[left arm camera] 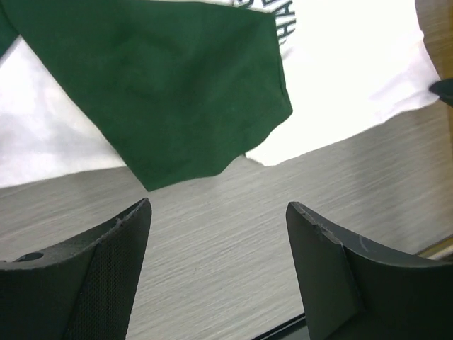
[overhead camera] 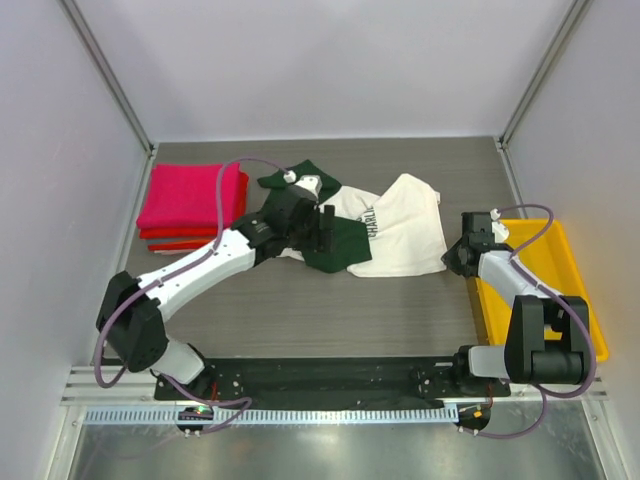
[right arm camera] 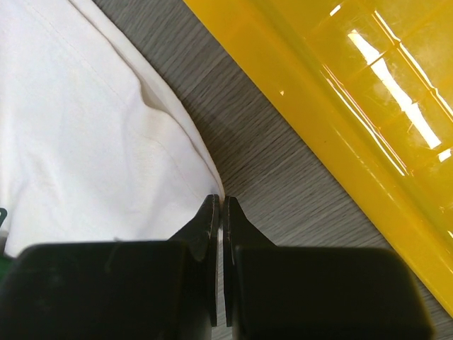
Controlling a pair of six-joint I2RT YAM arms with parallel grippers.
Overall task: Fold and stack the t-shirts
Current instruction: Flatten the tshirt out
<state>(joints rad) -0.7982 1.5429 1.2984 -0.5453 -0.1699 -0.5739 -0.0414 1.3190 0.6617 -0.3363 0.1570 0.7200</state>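
The cream-white t-shirt (overhead camera: 400, 235) is lying rumpled across the middle of the table (overhead camera: 330, 310), toward the far side. Its green sleeve (left arm camera: 163, 85) is flopping over the body on the left, and the folded stack (overhead camera: 190, 200) of pink and red shirts is sitting at the far left. The left gripper (left arm camera: 219, 209) is hovering just near of that sleeve with its jaws spread wide and nothing between them. The right gripper (right arm camera: 219, 202) is closed tight at the shirt's right hem, beside the yellow tray (right arm camera: 340, 106). Whether it is pinching any cloth cannot be told. The step in hand looks like flattening the shirt before the first fold. To do it well, the left jaws should be coming down over the sleeve's near corner and taking only one layer. The right side should be anchoring the hem, so that pulling outward spreads the cloth rather than dragging the whole shirt. Keeping the hem out of the tray matters too.
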